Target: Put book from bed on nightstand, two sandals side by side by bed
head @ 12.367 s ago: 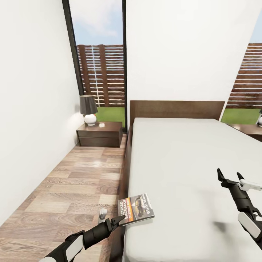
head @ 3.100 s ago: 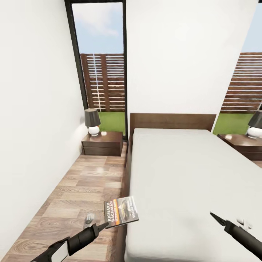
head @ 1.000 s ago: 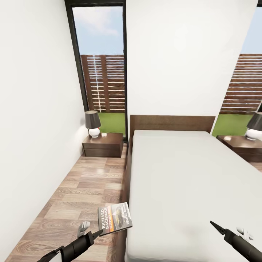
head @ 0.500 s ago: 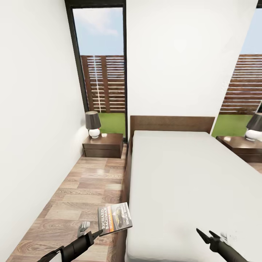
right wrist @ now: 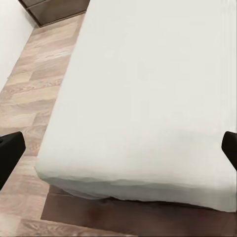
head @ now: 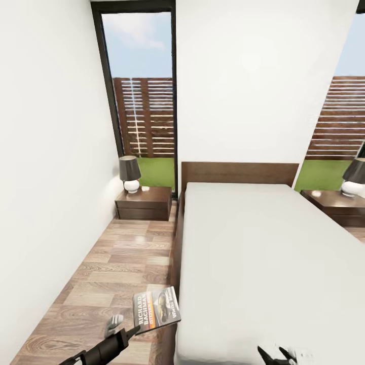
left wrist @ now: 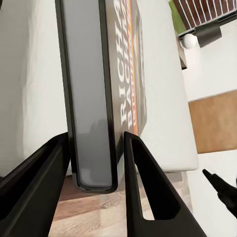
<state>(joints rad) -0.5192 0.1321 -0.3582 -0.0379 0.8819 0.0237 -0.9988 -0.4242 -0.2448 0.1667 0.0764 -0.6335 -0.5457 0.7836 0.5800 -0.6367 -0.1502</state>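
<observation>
The book (head: 156,309) is pinched at its edge by the left pincer (left wrist: 94,163) and held over the floor just beside the bed (head: 263,263), well apart from the nightstand (head: 143,203), so placement is judged still to be done. The right pincer (right wrist: 118,148) is spread over the mattress. No sandals can be made out.

The bed (head: 253,253) stands with its headboard (head: 239,172) against the far wall, and a nightstand (head: 143,202) sits on the floor just beside each of its head corners, each with a lamp (head: 129,174) on top. The book (head: 156,309) is off the mattress, apparently over the floor (head: 101,274) beside the bed's left edge, near the foot.
</observation>
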